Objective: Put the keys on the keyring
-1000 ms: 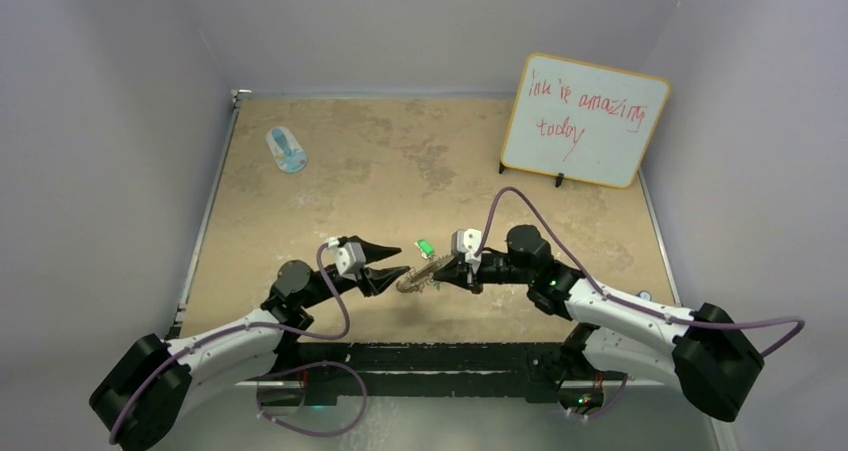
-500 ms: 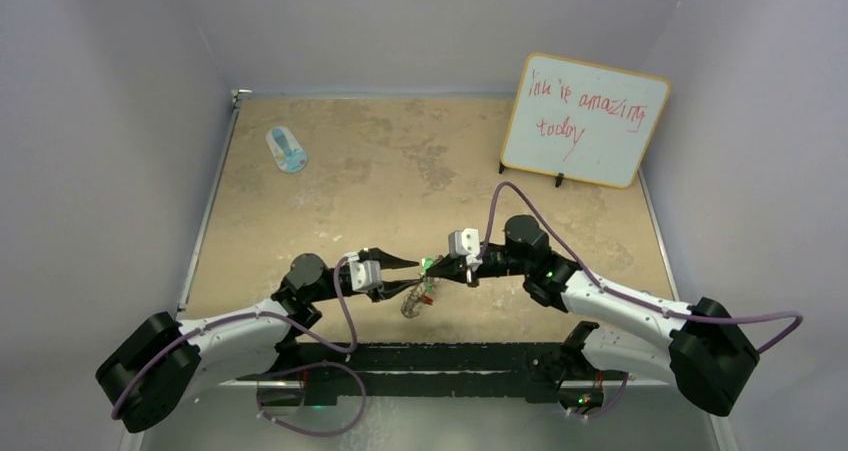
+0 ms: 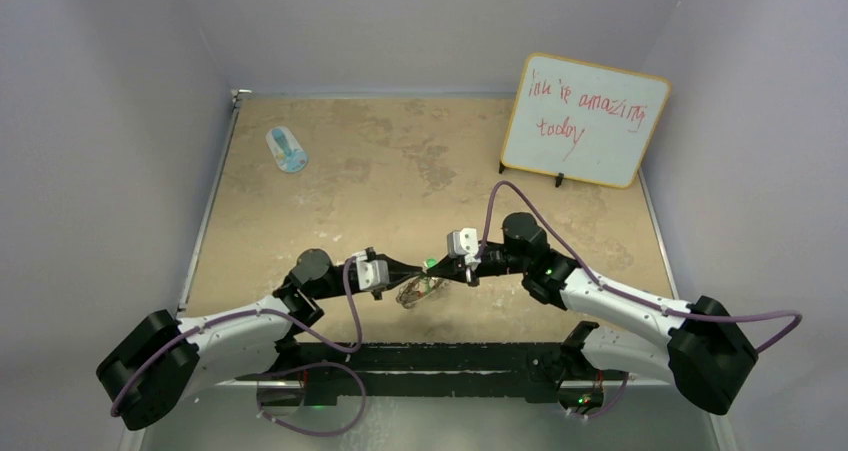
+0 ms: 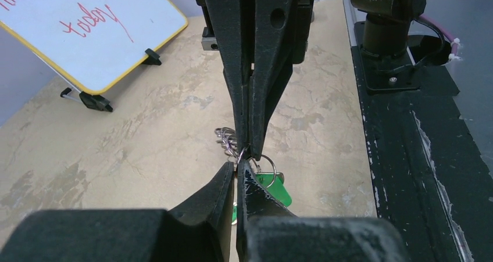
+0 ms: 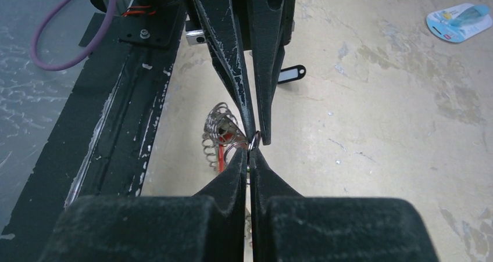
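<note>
My left gripper and right gripper meet tip to tip low over the table's near middle. The keyring shows as a bunch of silver wire loops hanging just below them. The left gripper is shut on a thin wire loop of it. The right gripper is shut on the small split ring of the green-tagged key. A red tag hangs among the loops. A black-tagged key lies on the table beyond.
A blue-and-white oval object lies at the far left. A whiteboard stands at the back right. The black base rail runs along the near edge just behind the grippers.
The left gripper has swung right until its tip meets the right gripper's. The green key still hangs at the right gripper's tips. The keyring hangs lower.
</note>
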Robot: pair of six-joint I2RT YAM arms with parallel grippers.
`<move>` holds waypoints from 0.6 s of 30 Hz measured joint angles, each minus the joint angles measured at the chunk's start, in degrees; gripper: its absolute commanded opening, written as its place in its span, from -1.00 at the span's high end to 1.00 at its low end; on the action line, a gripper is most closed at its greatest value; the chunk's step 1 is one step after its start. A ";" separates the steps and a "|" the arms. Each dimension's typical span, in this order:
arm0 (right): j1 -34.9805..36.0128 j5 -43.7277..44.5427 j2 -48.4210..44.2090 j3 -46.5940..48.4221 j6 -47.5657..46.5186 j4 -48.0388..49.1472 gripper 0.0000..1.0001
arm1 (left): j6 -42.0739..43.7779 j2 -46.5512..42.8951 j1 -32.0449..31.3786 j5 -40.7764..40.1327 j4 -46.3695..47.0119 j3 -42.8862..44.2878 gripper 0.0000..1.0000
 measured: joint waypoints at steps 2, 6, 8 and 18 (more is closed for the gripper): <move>-0.09 0.02 0.00 0.31 -0.04 -0.31 1.00 | 0.31 -0.42 0.00 -0.13 -1.51 0.57 0.89; -0.26 0.02 0.00 0.72 -0.50 -0.72 1.00 | 1.27 -1.51 0.00 -0.55 -4.79 2.03 0.58; -0.26 0.02 -0.02 0.90 -0.85 -0.74 1.00 | 1.86 -2.56 0.00 -1.18 -6.47 2.62 0.51; -0.28 0.00 -0.11 1.31 -1.51 -1.16 1.00 | 5.75 -7.82 0.00 -4.57 -15.39 3.26 0.41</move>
